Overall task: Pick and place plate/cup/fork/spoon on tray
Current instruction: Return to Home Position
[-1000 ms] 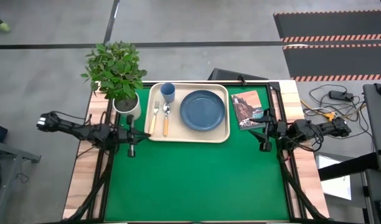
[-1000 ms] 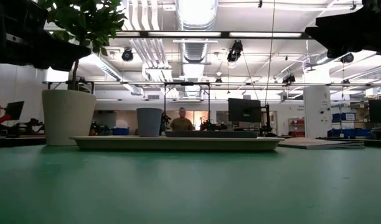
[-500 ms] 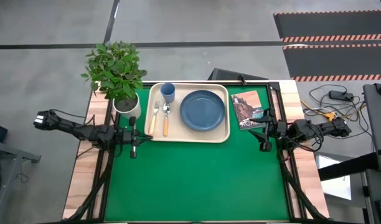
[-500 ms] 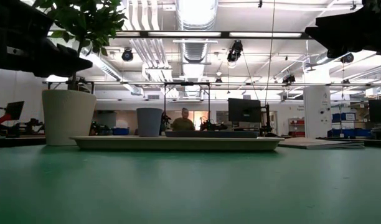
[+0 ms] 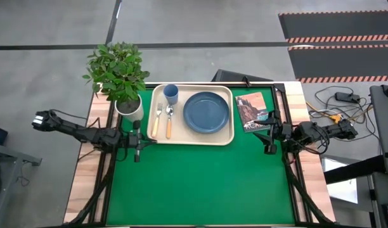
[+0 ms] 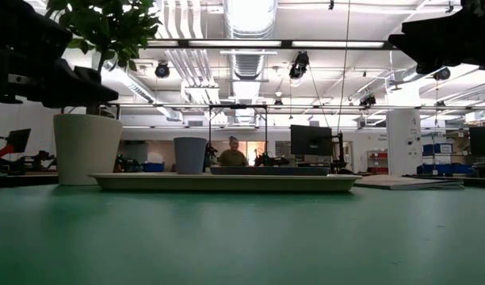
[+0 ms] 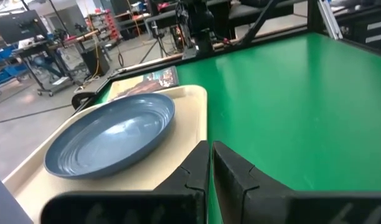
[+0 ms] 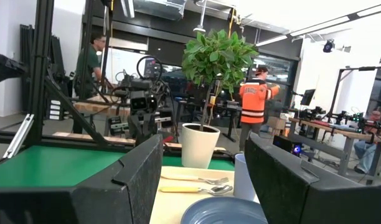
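Observation:
The cream tray (image 5: 227, 136) lies at the table's far middle. On it are the slate-blue plate (image 5: 206, 113), the blue cup (image 5: 170, 94), the pale-handled fork (image 5: 158, 119) and the orange-handled spoon (image 5: 169, 123), side by side left of the plate. My left gripper (image 5: 146, 140) is shut and empty just off the tray's near left corner; its wrist view (image 7: 210, 163) looks across the plate (image 7: 109, 134). My right gripper (image 5: 260, 130) is open and empty right of the tray, by the booklet; its wrist view (image 8: 203, 180) faces the tray.
A white pot with a leafy plant (image 5: 127, 104) stands at the tray's far left corner. A picture-covered booklet (image 5: 251, 109) lies right of the tray. Green mat (image 5: 200, 183) stretches toward the near edge. People stand in the room beyond the table (image 8: 259, 102).
My left gripper has come down a little, still by the tray's near left corner. The things on the tray have stayed where they were.

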